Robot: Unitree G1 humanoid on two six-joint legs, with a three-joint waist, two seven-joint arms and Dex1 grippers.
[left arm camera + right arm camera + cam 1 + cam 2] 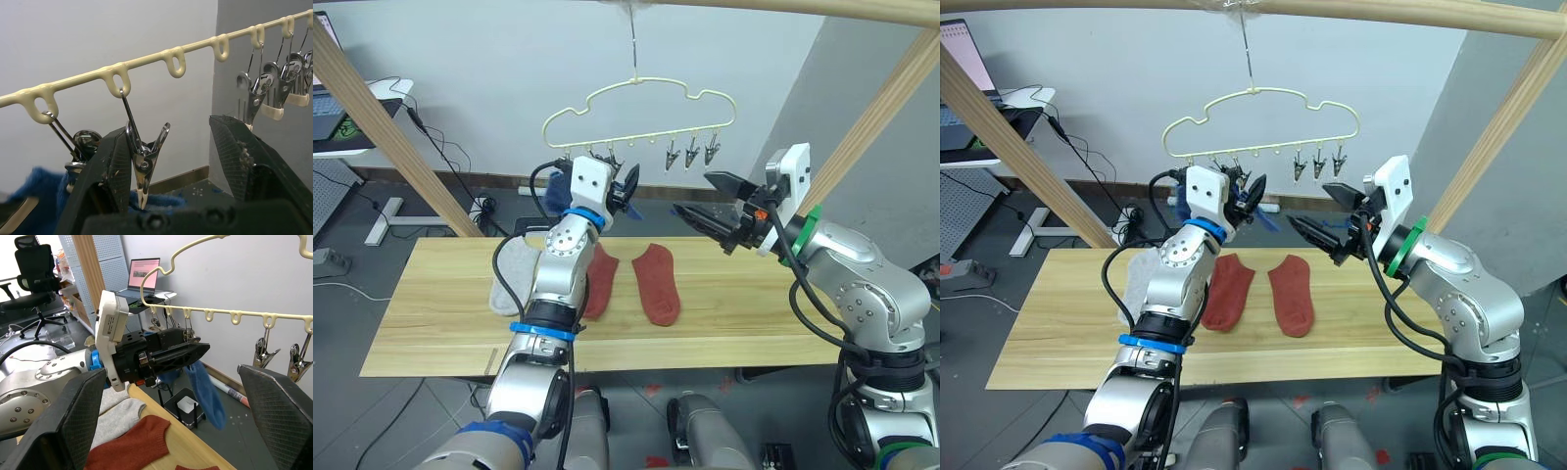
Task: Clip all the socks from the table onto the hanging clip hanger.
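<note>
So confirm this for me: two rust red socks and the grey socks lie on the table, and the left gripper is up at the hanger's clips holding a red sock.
Wrong in two respects: the sock at the left gripper is a blue sock, not red, as the right wrist view shows, and the gripper isn't holding it. The rest stands: two rust red socks and the grey socks lie on the table, and the gripper is at the clip hanger.

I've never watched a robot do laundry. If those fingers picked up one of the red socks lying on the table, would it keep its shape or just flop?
Probably flop: the red sock lies flat and thin on the table, and the blue sock already on the clip hanger droops limply. It looks light, and unlikely to roll or slip.
</note>
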